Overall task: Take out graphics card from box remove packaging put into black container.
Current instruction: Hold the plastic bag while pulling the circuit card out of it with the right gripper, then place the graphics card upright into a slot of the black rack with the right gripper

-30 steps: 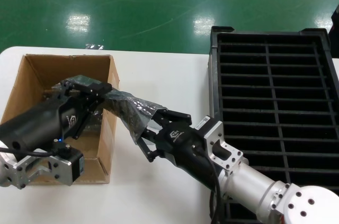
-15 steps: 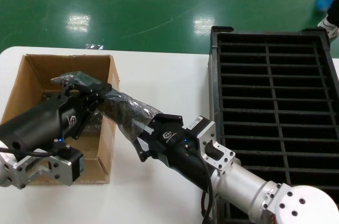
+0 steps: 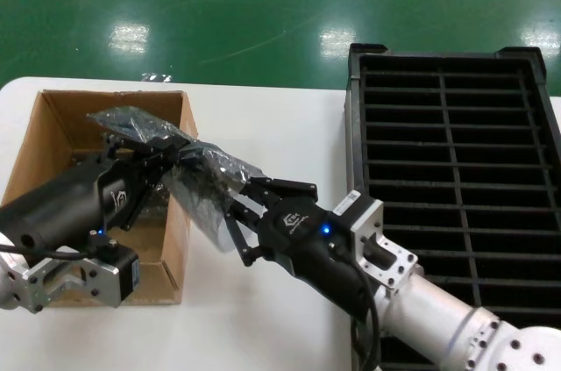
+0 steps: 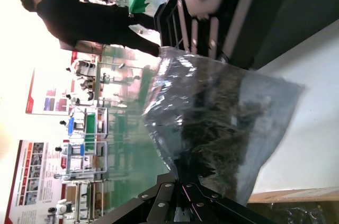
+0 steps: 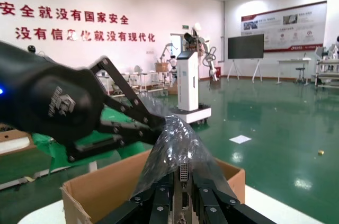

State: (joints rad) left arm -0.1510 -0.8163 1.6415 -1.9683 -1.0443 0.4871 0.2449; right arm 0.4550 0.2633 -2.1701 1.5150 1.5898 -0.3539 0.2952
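Graphics card [image 5: 183, 173] sits inside the packaging [image 3: 197, 180], only its metal end bracket showing through the film in the right wrist view. The crinkly bagged card hangs in the air over the box [image 3: 53, 139], crossing that box's wall nearest the black container [image 3: 355, 125] and sloping down from above the box's open top to just outside it. The left gripper [image 3: 145, 156], above the box's inside, has its fingers pinched together on the upper end of the packaging. The right gripper [image 3: 241, 213], over the white table [image 3: 263, 117] between the box and the black container, has its fingers nearly closed around the lower end of the bag; whether they press on it I cannot tell. More glossy wrapped cards [image 3: 153, 204] lie at the bottom of the box, below the left gripper.
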